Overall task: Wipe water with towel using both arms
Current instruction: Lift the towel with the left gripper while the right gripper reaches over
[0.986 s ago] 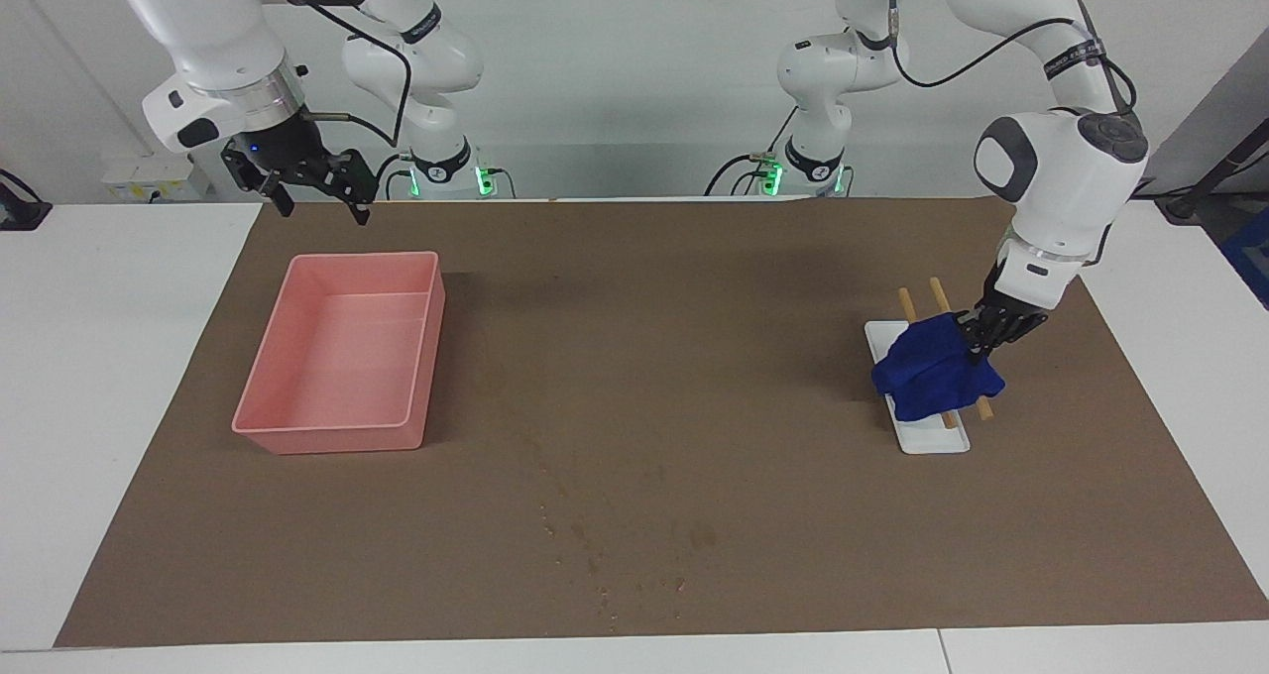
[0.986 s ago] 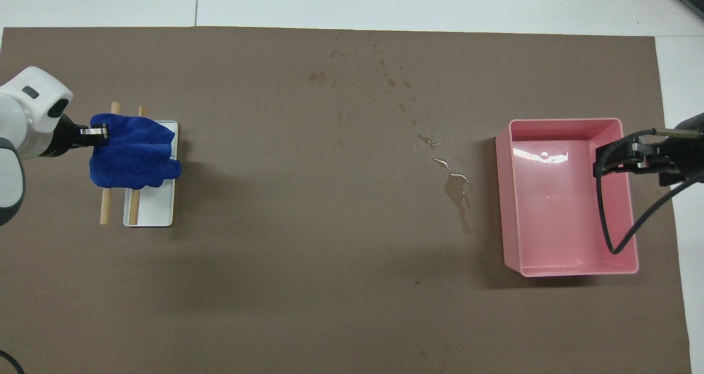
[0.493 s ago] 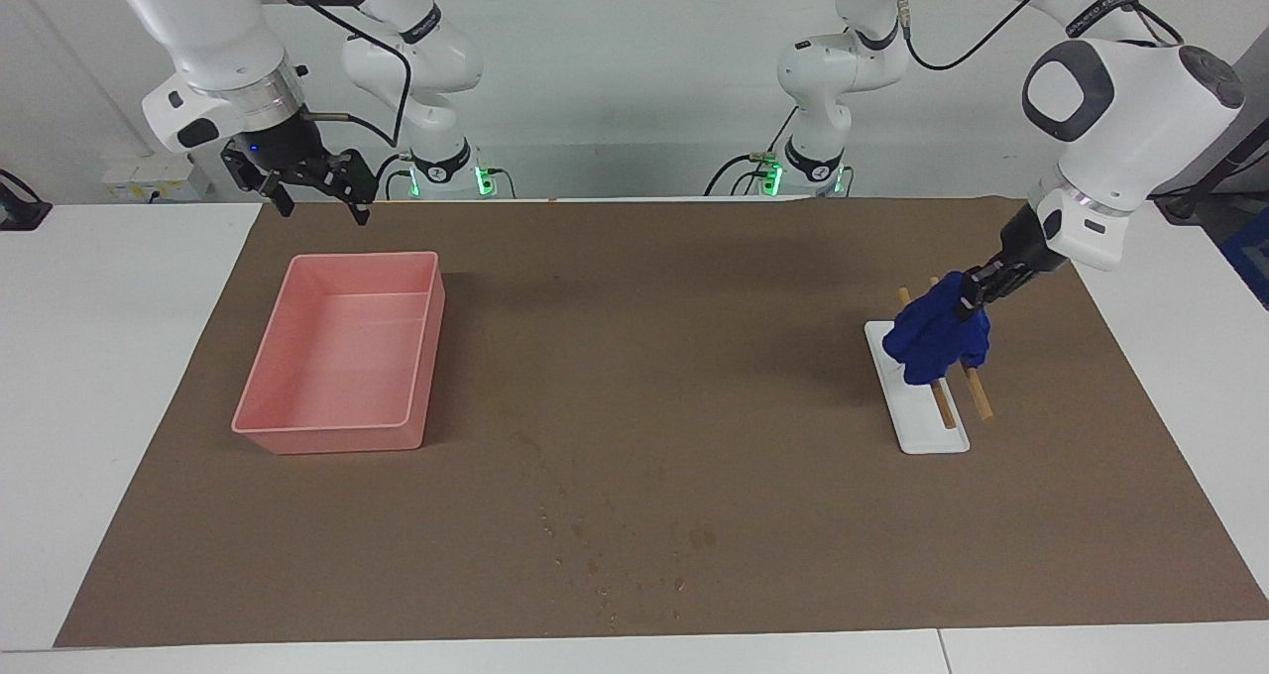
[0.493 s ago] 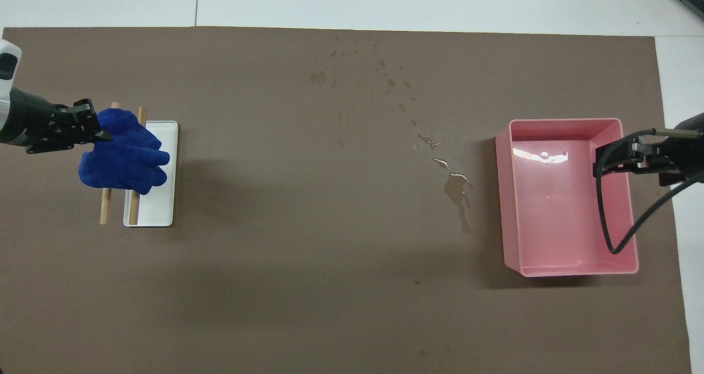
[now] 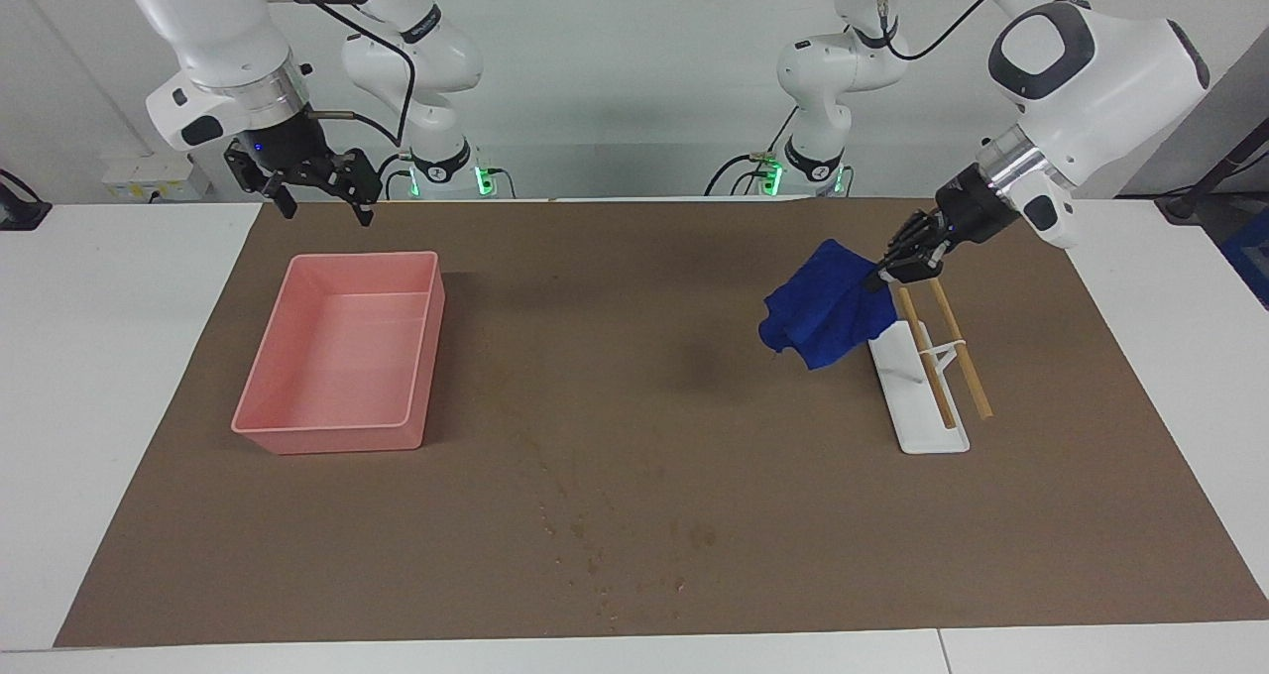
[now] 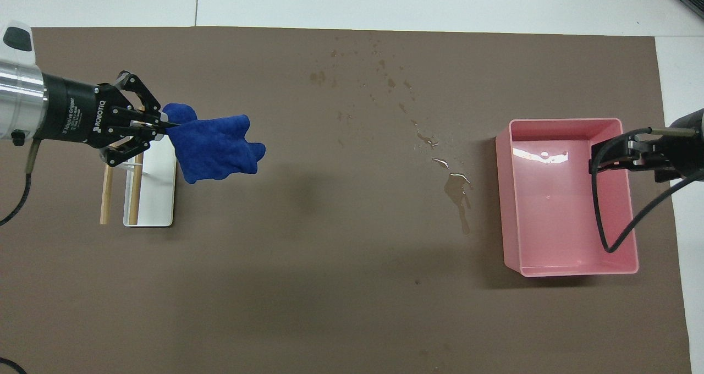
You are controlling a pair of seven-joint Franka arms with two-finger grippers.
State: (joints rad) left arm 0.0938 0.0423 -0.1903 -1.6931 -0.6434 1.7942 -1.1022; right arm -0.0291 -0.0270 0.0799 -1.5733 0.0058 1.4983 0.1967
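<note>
- Brown matting [image 5: 634, 406] covers the middle of a white table [image 5: 119, 357], with a plain pale wall at the robots' end.
- A blue towel [image 5: 821, 304] hangs in the air, pinched at one edge by the left gripper [image 5: 904, 258], whose fingers are closed on the cloth; in the overhead view the towel [image 6: 215, 147] spreads away from the gripper [image 6: 154, 126] toward the middle of the table.
- The hanging towel is clear of the mat and casts a soft shadow on it.
- Just below the left gripper stands a white rack base [image 5: 917, 392] with two wooden rods [image 5: 957, 352] running along it, at the left arm's end of the table; the towel is off the rods and beside the rack.
- A puddle of water [image 6: 456, 190] lies on the mat between the towel and a pink bin [image 6: 566, 195], close beside the bin.
- Smaller drops [image 6: 379, 74] trail from the puddle out toward the mat's edge farthest from the robots.
- The pink bin [image 5: 342, 352] sits at the right arm's end of the table, well apart from the rack.
- The right gripper [image 5: 315, 180] hangs raised over the bin, its fingers spread apart and holding nothing; the right arm waits there.
- A black cable [image 6: 621, 220] loops from the right gripper [image 6: 605, 157] over the bin.
</note>
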